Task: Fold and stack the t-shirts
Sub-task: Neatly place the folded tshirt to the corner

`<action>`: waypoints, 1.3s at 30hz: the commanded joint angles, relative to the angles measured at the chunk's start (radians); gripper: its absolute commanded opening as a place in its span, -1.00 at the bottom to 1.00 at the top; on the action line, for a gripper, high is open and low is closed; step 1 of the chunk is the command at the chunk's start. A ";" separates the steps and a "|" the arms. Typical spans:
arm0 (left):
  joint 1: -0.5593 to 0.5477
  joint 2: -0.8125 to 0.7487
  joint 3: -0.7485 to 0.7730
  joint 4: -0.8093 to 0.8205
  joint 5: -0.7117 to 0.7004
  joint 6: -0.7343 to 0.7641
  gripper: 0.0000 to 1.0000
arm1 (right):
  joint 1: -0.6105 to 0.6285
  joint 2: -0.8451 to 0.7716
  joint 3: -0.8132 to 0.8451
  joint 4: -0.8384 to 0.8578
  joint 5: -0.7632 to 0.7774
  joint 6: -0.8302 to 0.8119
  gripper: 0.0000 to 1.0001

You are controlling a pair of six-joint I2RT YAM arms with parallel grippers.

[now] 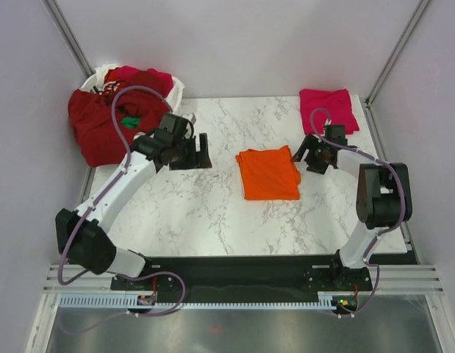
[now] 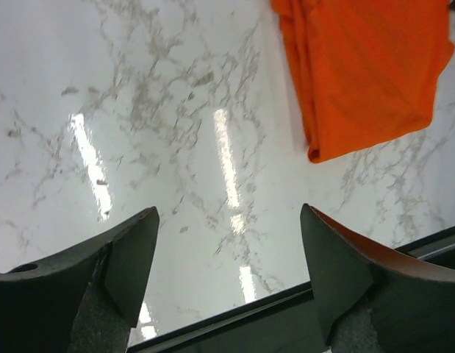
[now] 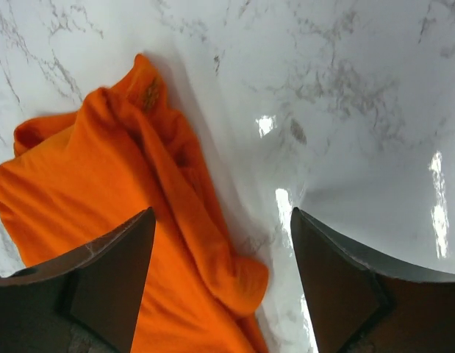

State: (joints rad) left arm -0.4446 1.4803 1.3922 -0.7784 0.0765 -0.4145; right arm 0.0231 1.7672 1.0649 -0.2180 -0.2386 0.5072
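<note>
A folded bright orange t-shirt (image 1: 268, 173) lies at the middle of the marble table; it also shows in the left wrist view (image 2: 367, 66) and in the right wrist view (image 3: 109, 220). A folded magenta-pink t-shirt (image 1: 328, 109) lies at the back right corner. Dark red and crimson t-shirts (image 1: 109, 118) with a green bit (image 1: 130, 121) are heaped in the basket at the back left. My left gripper (image 1: 200, 154) is open and empty, left of the orange shirt. My right gripper (image 1: 303, 152) is open and empty, just above the orange shirt's right edge.
The white slotted basket (image 1: 176, 88) stands at the back left corner, with shirts spilling over its side. Grey walls and metal posts close in the table. A black rail (image 1: 242, 266) runs along the near edge.
</note>
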 commanded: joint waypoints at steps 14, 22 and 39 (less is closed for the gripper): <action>0.003 -0.413 -0.384 -0.044 -0.156 0.006 0.72 | -0.032 0.328 0.044 0.387 -0.320 0.129 0.20; 0.003 -0.459 -0.479 -0.030 -0.233 0.008 0.73 | -0.031 0.334 0.043 0.388 -0.343 0.139 -0.08; 0.003 -0.522 -0.502 -0.005 -0.244 0.019 0.74 | -0.045 0.282 0.332 0.221 -0.345 0.108 -1.00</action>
State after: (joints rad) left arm -0.4446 0.9779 0.8936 -0.8265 -0.1410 -0.4149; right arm -0.0158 2.0846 1.2465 0.0818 -0.6224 0.6655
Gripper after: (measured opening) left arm 0.869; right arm 0.018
